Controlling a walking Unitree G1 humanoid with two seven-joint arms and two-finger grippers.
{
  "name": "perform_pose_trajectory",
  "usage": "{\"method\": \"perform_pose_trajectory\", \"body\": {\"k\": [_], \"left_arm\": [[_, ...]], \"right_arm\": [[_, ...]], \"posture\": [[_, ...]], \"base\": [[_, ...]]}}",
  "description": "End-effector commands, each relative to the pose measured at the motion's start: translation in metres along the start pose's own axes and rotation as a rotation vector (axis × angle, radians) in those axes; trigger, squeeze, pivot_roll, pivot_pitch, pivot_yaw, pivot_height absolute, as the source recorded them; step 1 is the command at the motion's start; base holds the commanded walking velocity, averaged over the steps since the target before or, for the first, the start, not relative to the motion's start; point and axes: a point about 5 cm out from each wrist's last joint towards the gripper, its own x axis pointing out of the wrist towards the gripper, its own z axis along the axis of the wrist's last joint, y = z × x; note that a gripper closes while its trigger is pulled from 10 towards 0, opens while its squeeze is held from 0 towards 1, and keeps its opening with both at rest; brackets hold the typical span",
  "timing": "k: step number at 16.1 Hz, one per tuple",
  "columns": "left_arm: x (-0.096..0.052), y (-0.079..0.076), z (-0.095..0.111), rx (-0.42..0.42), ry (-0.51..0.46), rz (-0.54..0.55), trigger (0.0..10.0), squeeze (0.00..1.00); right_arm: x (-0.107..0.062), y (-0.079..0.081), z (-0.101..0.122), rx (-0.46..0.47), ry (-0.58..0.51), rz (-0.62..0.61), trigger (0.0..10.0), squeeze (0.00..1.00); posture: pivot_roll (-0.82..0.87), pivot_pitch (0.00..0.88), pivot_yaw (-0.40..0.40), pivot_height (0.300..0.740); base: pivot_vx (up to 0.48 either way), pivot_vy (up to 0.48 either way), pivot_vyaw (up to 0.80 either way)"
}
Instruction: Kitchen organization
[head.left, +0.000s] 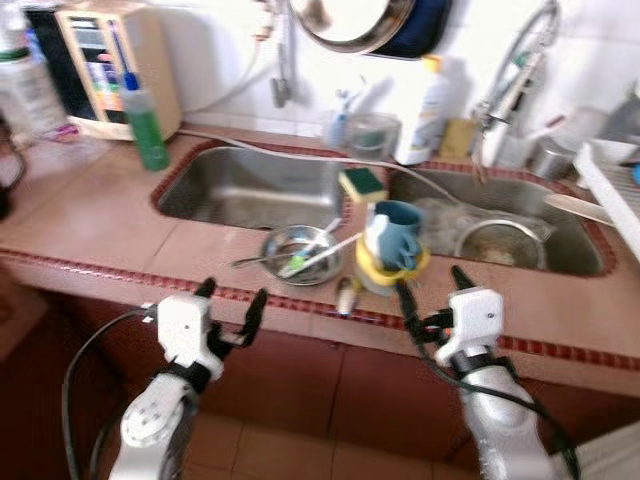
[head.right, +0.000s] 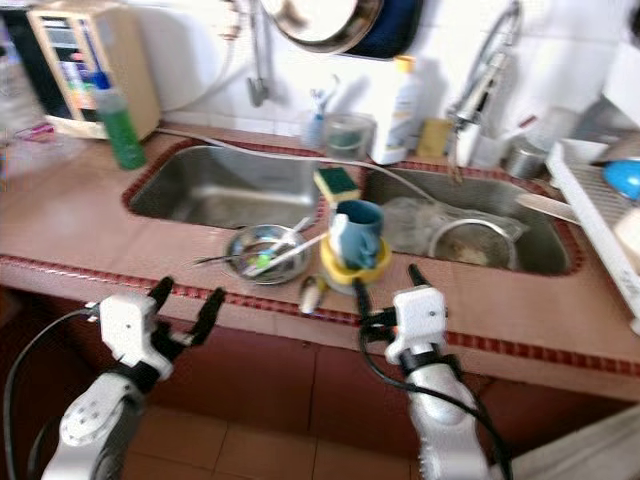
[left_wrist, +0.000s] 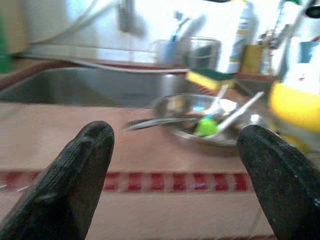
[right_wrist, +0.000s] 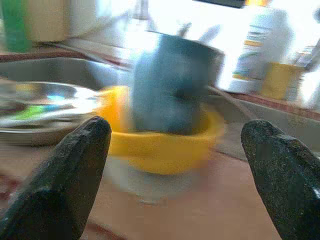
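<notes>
A blue mug (head.left: 397, 232) stands in a yellow bowl (head.left: 392, 270) on the counter in front of the sink. Left of it lies a steel bowl (head.left: 297, 254) holding several utensils, one with a green tip (left_wrist: 205, 126). My right gripper (head.left: 431, 290) is open just in front of the yellow bowl (right_wrist: 165, 142), near the counter's front edge. My left gripper (head.left: 231, 300) is open too, lower left of the steel bowl (left_wrist: 200, 117), off the counter edge. Nothing sits between either pair of fingers.
A double steel sink (head.left: 250, 188) runs behind, with a sponge (head.left: 361, 182) on the divider and a strainer (head.left: 500, 243) in the right basin. A green bottle (head.left: 147, 120) and appliance (head.left: 115, 65) stand back left. A dish rack (head.left: 612, 190) is at right, a faucet (head.left: 515, 85) behind.
</notes>
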Motion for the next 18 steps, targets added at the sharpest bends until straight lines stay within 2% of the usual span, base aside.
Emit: {"method": "perform_pose_trajectory", "body": {"k": [1, 4, 8, 11, 14, 18], "left_arm": [[0.0, -0.001, 0.003, 0.008, -0.016, -0.008, 10.0, 0.0], [0.002, -0.009, 0.006, 0.047, -0.018, -0.054, 10.0, 0.0], [0.001, -0.042, 0.001, 0.061, 0.019, -0.177, 10.0, 0.0], [0.005, -0.053, -0.003, 0.056, 0.06, -0.21, 10.0, 0.0], [0.009, -0.054, 0.0, 0.054, 0.052, -0.218, 10.0, 0.0], [0.006, -0.048, 0.002, 0.067, 0.055, -0.217, 10.0, 0.0]], "right_arm": [[0.0, -0.001, 0.001, -0.007, -0.005, 0.007, 10.0, 0.0], [-0.001, 0.001, 0.003, 0.015, -0.019, 0.031, 10.0, 0.0], [0.003, -0.006, 0.008, 0.003, -0.036, 0.034, 10.0, 0.0], [0.004, -0.005, 0.01, 0.05, -0.044, 0.069, 10.0, 0.0], [0.006, -0.008, 0.013, 0.062, -0.058, 0.071, 10.0, 0.0], [0.002, -0.016, 0.01, 0.035, -0.051, -0.006, 10.0, 0.0]], "posture": [[-0.13, 0.0, -0.001, 0.74], [-0.13, 0.0, 0.0, 0.74], [-0.14, 0.0, -0.004, 0.74], [-0.14, 0.0, -0.005, 0.74], [-0.14, 0.0, -0.003, 0.74], [-0.14, 0.0, -0.003, 0.74]], "base": [[0.0, 0.0, 0.0], [0.0, 0.0, 0.0], [0.0, 0.0, 0.0], [0.0, 0.0, 0.0], [0.0, 0.0, 0.0], [0.0, 0.0, 0.0]]}}
